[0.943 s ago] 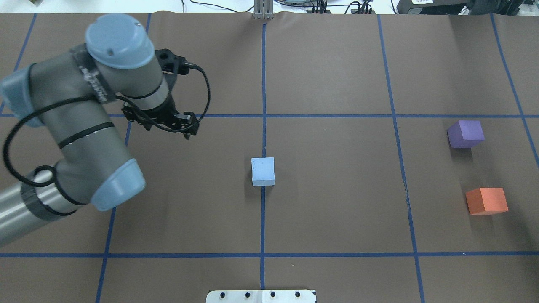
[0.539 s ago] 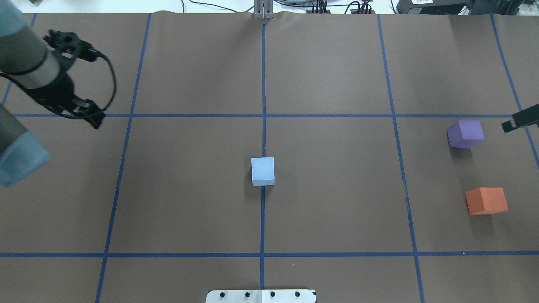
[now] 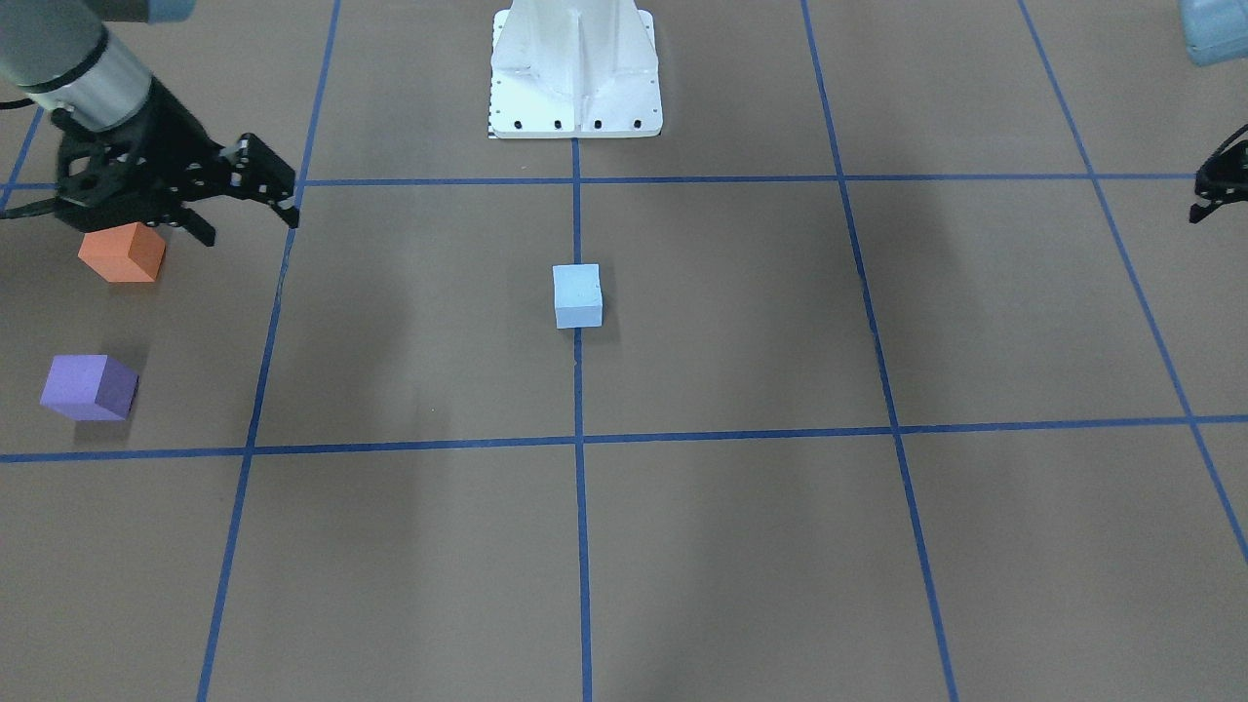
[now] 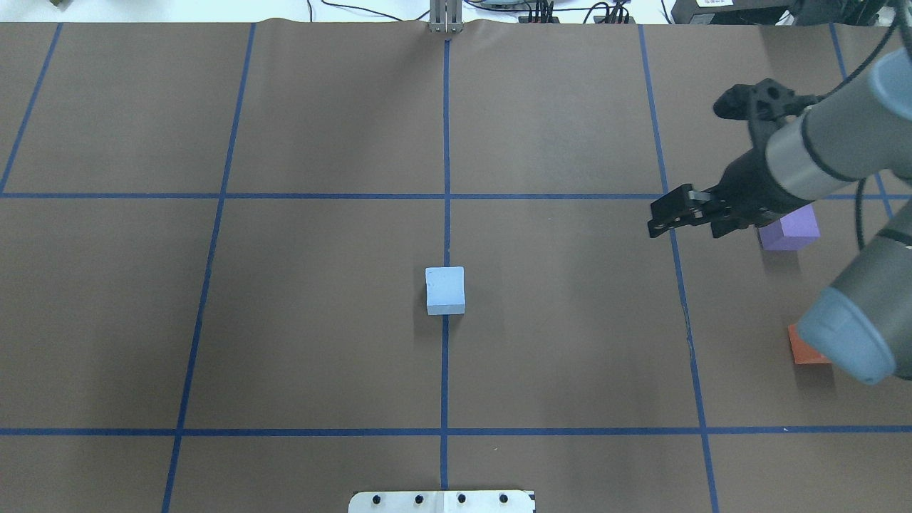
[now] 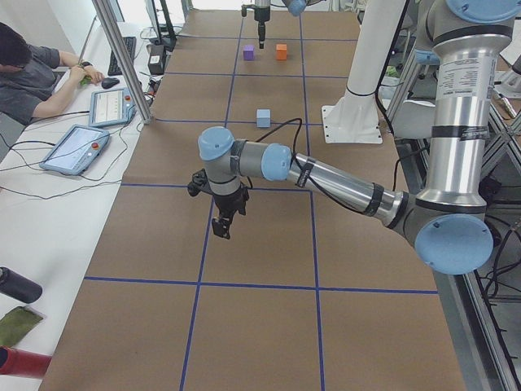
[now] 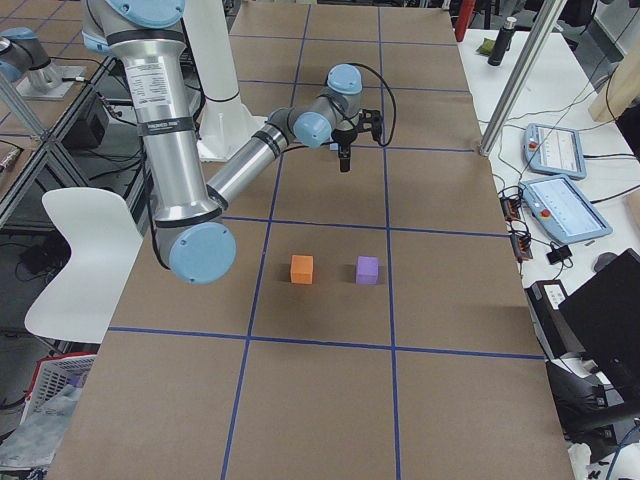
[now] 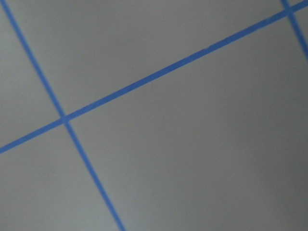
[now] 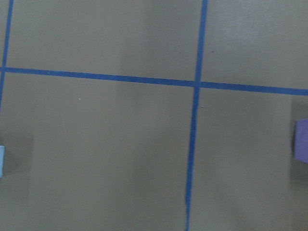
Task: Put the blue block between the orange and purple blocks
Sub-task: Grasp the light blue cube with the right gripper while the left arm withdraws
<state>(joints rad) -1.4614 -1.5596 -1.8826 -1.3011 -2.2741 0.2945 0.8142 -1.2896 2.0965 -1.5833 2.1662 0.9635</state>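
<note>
The light blue block (image 4: 445, 290) sits on the table's centre line; it also shows in the front view (image 3: 577, 295). The purple block (image 4: 789, 229) and the orange block (image 4: 804, 350) sit at the far right, both partly hidden by my right arm. My right gripper (image 4: 684, 217) hovers just left of the purple block, open and empty; in the front view (image 3: 244, 205) it is beside the orange block (image 3: 122, 252). My left gripper (image 3: 1214, 185) only shows at the frame edge, far from the blocks; it is open and empty.
The brown table has a grid of blue tape lines (image 4: 446, 196). The robot's white base (image 3: 575, 68) stands at the near edge. An operator (image 5: 32, 69) sits beside the table with tablets (image 5: 77, 147).
My left arm has pulled back to the left, out of the overhead view. My right arm has come in from the right to beside the purple block. The blocks have not moved.
</note>
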